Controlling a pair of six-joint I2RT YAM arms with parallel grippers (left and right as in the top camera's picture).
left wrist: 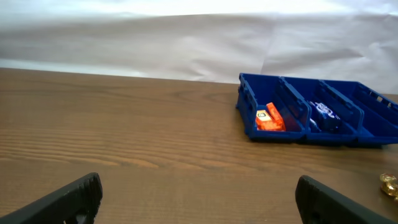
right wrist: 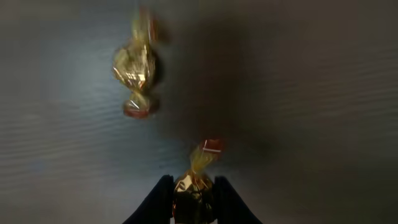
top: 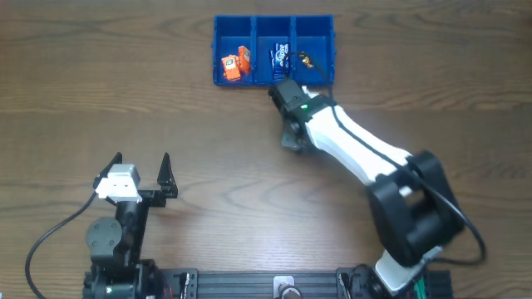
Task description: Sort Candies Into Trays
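Note:
A blue three-compartment tray stands at the table's far side. Its left compartment holds orange candies, the middle one a blue candy, the right one a gold candy. Just in front of the tray, my right gripper is low over the table. In the right wrist view the right gripper is shut on a gold-wrapped candy, and a second gold-wrapped candy lies loose on the wood beyond it. My left gripper stands open near its base, nothing between its fingers.
The left wrist view shows the tray to the far right with bare wood before it, and a gold candy on the table at the edge. A white wall backs the table.

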